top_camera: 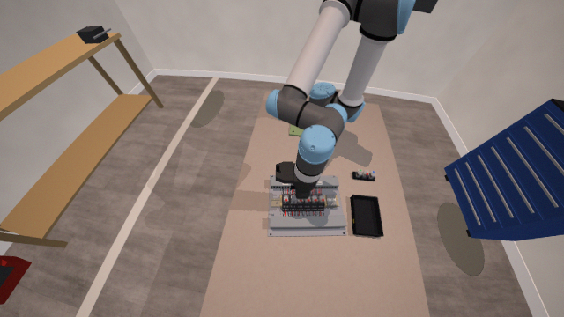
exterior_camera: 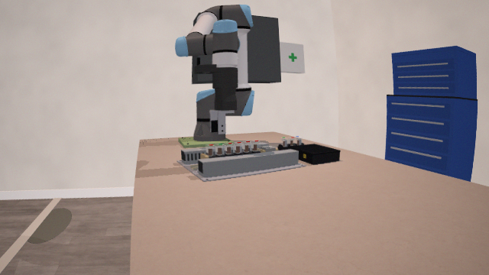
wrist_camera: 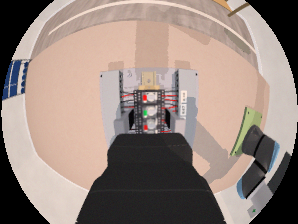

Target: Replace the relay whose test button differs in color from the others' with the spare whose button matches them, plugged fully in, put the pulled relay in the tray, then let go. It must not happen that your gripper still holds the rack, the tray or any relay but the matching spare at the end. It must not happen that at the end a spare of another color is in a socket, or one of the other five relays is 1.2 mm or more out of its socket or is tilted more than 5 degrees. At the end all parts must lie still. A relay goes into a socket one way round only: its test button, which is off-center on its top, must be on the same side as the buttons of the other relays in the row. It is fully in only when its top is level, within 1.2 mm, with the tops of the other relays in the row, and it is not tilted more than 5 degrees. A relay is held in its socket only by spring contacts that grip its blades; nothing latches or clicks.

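Green is the odd one out: in the wrist view one relay (wrist_camera: 145, 115) in the row shows a green button while the two beside it show red. That green relay is still plugged into the row (top_camera: 303, 203) on the grey panel (top_camera: 308, 224), mid-counter (top_camera: 308, 273).

The gripper (exterior_camera: 218, 127) hangs over the row with its jaws wide open and nothing between them. From the wrist view it sits right above the near end of the row, the green relay second from the dark gripper body; whether it is centred on that relay I cannot tell.

Spares (top_camera: 364, 175) stand right of the panel, toward the far side, and their buttons look green, red and blue. The black tray (top_camera: 366, 216) lies just right of the panel, nearer than the spares.

What could go wrong? The relays stand close together, so a descent slightly off could land a finger on a neighbour's top or clamp two at once. Only spring contacts hold each relay, so an angled pull could tilt or loosen the neighbours. Taking the wrong spare, or turning the red one the wrong way round, would spoil the swap.

Writing: none readable. A green cross marks a white box (exterior_camera: 292, 57) on the far wall.
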